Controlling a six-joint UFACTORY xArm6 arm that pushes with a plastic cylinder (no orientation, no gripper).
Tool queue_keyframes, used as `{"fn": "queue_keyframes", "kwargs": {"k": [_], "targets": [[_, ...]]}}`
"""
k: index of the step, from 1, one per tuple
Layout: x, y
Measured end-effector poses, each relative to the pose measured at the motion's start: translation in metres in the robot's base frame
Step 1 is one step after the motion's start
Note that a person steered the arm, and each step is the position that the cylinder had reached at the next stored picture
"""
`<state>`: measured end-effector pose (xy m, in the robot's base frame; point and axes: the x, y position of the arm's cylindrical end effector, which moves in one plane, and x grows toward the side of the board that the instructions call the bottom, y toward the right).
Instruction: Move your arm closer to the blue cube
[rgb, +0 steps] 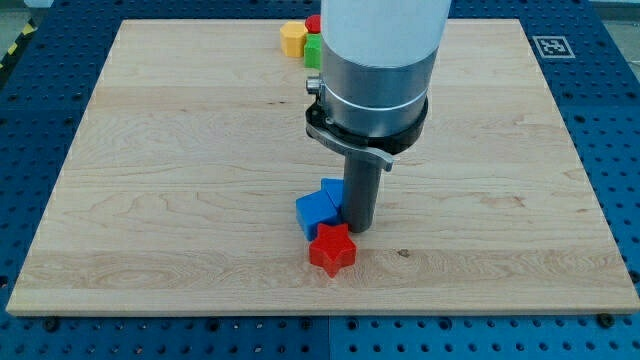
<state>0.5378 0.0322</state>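
A blue cube (314, 214) lies on the wooden board (150, 180) just below the middle of the view. A second blue block (332, 190) sits right behind it, partly hidden by my rod. A red star-shaped block (332, 250) lies just below them. My tip (357, 228) is down on the board right beside the blue cube, on its right side, touching or nearly touching both blue blocks and just above the red star.
A yellow block (293, 39), a green block (313, 52) and a red block (313, 23) are clustered at the view's top, partly hidden behind the arm's grey body (380, 60). A black-and-white marker tag (551, 46) lies off the board's top right corner.
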Motion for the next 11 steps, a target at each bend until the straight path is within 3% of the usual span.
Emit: {"fn": "queue_keyframes", "kwargs": {"k": [2,3,4,5,7,11], "targets": [[0.006,0.030],[0.031,0.050],[0.071,0.034],[0.080,-0.013],[0.033,-0.119],[0.009,-0.096]]}}
